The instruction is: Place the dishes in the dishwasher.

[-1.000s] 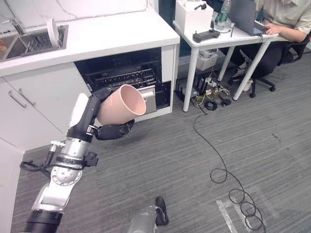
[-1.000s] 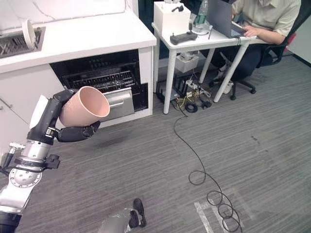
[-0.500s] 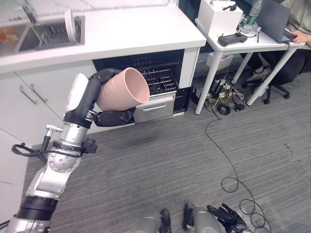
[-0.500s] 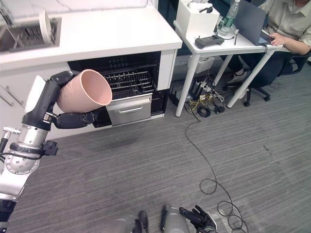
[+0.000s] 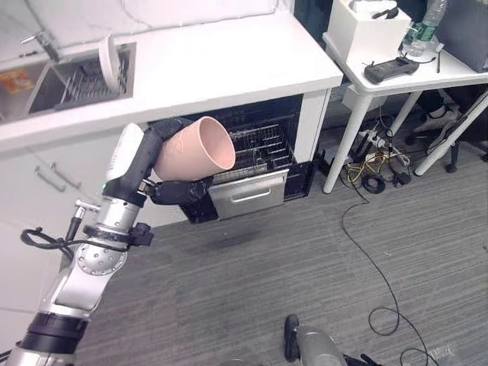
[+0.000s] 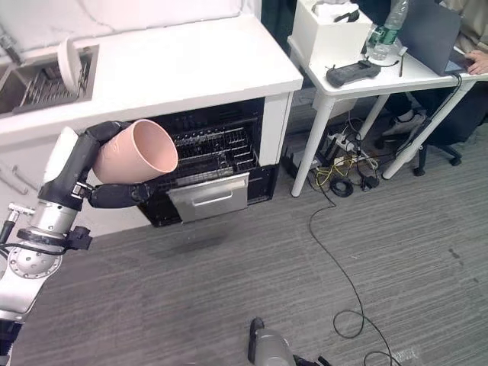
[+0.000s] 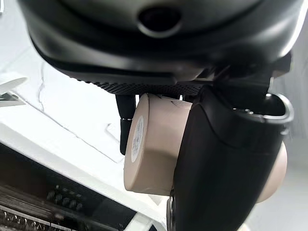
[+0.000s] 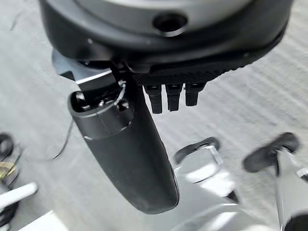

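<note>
Left eye view: left hand (image 5: 169, 164) curled round pink cup (image 5: 196, 149), thumb underneath, cup on its side in the air, mouth facing 3 o'clock. Dishwasher (image 5: 259, 145) open at 2 o'clock of the cup, rack (image 6: 210, 149) pulled out. Cup looks light, rigid, smooth, likely plastic; could slip. Wall grip mid-body seems right. Right hand (image 8: 130, 144) idle over floor, fingers relaxed, holding nothing.
</note>
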`<state>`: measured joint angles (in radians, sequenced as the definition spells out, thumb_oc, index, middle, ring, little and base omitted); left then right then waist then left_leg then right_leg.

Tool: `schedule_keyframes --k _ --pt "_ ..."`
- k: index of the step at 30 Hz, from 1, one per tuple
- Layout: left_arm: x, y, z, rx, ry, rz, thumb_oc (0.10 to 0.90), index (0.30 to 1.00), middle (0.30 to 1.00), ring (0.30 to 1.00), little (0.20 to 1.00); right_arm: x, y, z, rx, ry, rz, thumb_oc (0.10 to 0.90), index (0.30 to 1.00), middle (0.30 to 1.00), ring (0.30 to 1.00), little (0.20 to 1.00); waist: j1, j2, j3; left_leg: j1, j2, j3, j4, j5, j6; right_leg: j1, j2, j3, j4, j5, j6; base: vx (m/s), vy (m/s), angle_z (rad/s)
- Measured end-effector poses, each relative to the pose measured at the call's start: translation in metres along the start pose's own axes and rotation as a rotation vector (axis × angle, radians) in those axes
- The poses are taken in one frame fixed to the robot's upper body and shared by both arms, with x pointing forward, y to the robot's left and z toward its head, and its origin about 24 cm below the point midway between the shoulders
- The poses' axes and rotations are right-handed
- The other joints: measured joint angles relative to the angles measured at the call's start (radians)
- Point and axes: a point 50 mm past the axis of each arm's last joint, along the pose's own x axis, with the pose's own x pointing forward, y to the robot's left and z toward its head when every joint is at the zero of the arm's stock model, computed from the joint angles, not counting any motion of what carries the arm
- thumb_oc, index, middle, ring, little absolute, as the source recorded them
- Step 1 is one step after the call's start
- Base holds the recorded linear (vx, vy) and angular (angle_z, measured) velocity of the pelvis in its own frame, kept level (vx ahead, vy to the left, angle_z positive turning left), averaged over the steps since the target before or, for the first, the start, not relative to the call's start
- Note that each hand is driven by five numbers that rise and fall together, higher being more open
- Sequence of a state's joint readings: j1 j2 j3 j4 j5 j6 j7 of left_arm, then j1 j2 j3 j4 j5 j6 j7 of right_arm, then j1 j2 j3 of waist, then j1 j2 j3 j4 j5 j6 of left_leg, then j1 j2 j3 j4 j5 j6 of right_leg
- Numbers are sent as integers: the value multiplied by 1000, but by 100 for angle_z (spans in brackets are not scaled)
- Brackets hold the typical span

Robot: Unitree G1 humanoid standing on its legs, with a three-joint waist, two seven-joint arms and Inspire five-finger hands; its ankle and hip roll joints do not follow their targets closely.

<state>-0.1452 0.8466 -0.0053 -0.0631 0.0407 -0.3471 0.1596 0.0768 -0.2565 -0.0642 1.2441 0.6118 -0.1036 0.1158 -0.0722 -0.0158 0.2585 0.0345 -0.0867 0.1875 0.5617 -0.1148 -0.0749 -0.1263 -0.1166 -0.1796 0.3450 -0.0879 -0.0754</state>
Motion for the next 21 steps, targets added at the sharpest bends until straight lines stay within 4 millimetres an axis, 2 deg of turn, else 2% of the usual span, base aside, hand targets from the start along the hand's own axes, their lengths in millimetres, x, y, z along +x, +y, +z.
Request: schedule_keyframes --k 1,2,4,5,6,7,8,9,11,13,14,15,16,17,18,19,21 --pt "3 3 3 8 -17 1 400 300 300 300 300 0 -2 2 -2 -6 2 800 900 900 900 900 1 -3 -2 -36 34 34 68 -8 12 20 0 -3 -10 -22 -5 94 -121 39" --pt "11 11 12 9 -63 4 400 300 300 300 300 0 -3 4 4 -11 0 800 900 900 900 900 9 -10 0 -104 110 78 147 -14 19 41 3 -13 -24 -54 15 132 -54 35" --pt "15 14 15 1 -81 18 400 300 300 300 300 1 -3 9 0 -29 -4 800 900 900 900 900 30 -12 0 -168 158 82 132 -18 15 57 6 -15 -25 -56 12 232 -16 11" --pt "15 14 13 -8 -73 16 400 300 300 300 300 2 -2 18 -8 -55 7 800 900 900 900 900 49 -21 0 -179 130 61 35 -23 19 81 -9 0 -45 -75 21 208 2 -16" --pt "13 13 8 -27 -53 19 400 300 300 300 300 2 -5 24 -13 -67 -1 800 900 900 900 900 56 -18 1 -160 84 22 -111 -19 28 98 -28 13 -55 -74 36 181 4 -23" --pt "12 13 5 -28 -35 19 400 300 300 300 300 3 -7 31 -13 -89 -1 800 900 900 900 900 53 -4 2 -143 52 9 -243 2 43 107 -33 18 -49 -73 46 234 25 -17" --pt "11 14 1 -25 -17 22 400 300 300 300 300 3 -8 39 -19 -107 3 800 900 900 900 900 51 12 4 -145 51 29 -353 36 59 120 -34 14 -47 -89 53 346 61 -1" --pt "10 11 -1 -47 -12 36 400 300 300 300 300 4 -7 45 -27 -120 6 800 900 900 900 900 46 48 3 -167 60 73 -433 73 41 128 -29 17 -29 -144 69 311 57 3" --pt "3 0 -1 -97 -20 49 400 300 300 300 300 4 -9 46 -37 -102 -9 800 900 900 900 900 65 83 8 -218 63 7 -438 114 2 134 -15 64 1 -185 83 311 41 -28" --pt "-14 -11 -3 -103 3 9 400 300 300 300 300 3 -10 32 -49 -50 -20 800 900 900 900 900 106 118 -7 -238 83 -49 -413 140 1 142 -14 113 37 -240 140 307 35 -78" --pt "-22 -14 -5 -96 21 3 400 300 300 300 300 4 -7 26 -60 -29 -13 800 900 900 900 900 125 116 -9 -240 69 -32 -379 130 14 140 -15 142 85 -269 171 431 82 -64" --pt "-33 -18 -12 -83 69 -15 400 300 300 300 300 3 0 11 -53 11 7 800 900 900 900 900 128 93 -8 -234 64 16 -364 130 25 122 17 108 177 -312 147 398 95 -41" --pt "-35 -18 -13 -69 77 -22 400 300 300 300 300 3 1 6 -52 22 11 800 900 900 900 900 134 84 -7 -233 61 32 -356 129 37 139 27 88 162 -315 139 406 115 -19" --pt "-39 -18 -17 -59 97 -12 400 300 300 300 300 2 3 -2 -56 45 10 800 900 900 900 900 142 57 -3 -227 31 46 -325 100 99 198 46 62 64 -323 91 237 72 3" --pt "-41 -21 -19 -70 110 -7 400 300 300 300 300 2 2 -2 -57 44 3 800 900 900 900 900 132 61 -4 -227 28 48 -309 94 133 215 48 59 38 -311 99 247 67 0" --pt "-42 -19 -20 -54 113 -6 400 300 300 300 300 2 3 -3 -52 46 0 800 900 900 900 900 135 59 -4 -227 29 54 -290 62 140 240 41 61 3 -309 104 159 35 -13" --pt "-38 -11 -20 -36 103 22 400 300 300 300 300 3 9 -2 -63 34 13 800 900 900 900 900 149 36 -5 -216 22 80 -256 14 183 276 30 57 -14 -305 140 256 75 -27"
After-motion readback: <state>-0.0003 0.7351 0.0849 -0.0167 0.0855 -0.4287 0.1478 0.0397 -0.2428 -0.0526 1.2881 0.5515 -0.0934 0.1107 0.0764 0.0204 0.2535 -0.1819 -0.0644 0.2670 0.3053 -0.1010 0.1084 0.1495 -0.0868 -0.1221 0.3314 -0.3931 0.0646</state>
